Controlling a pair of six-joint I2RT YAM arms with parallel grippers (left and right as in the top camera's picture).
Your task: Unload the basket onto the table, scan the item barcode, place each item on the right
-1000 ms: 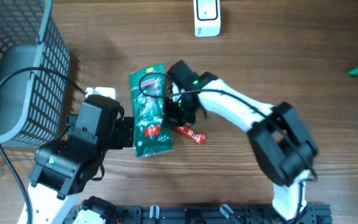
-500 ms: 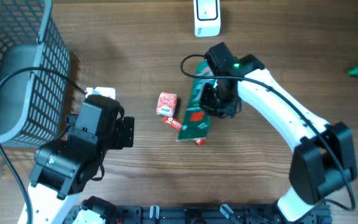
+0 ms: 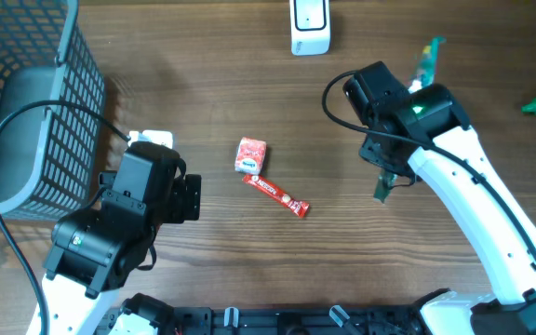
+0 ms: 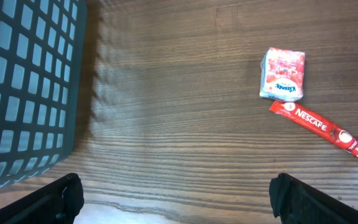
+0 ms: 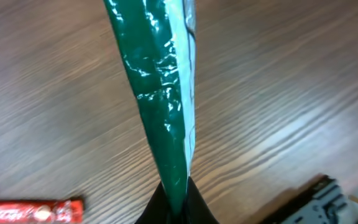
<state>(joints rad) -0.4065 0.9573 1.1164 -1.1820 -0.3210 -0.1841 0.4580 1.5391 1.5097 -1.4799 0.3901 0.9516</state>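
Right end effector (image 5: 178,200) pinching green packet (image 5: 160,93), edge-on

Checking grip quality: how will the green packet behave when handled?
Likely floppy: the packet is thin, wrinkled film. Probably light, since an edge pinch by the right hand holds it up. Its gloss may make it slippery.
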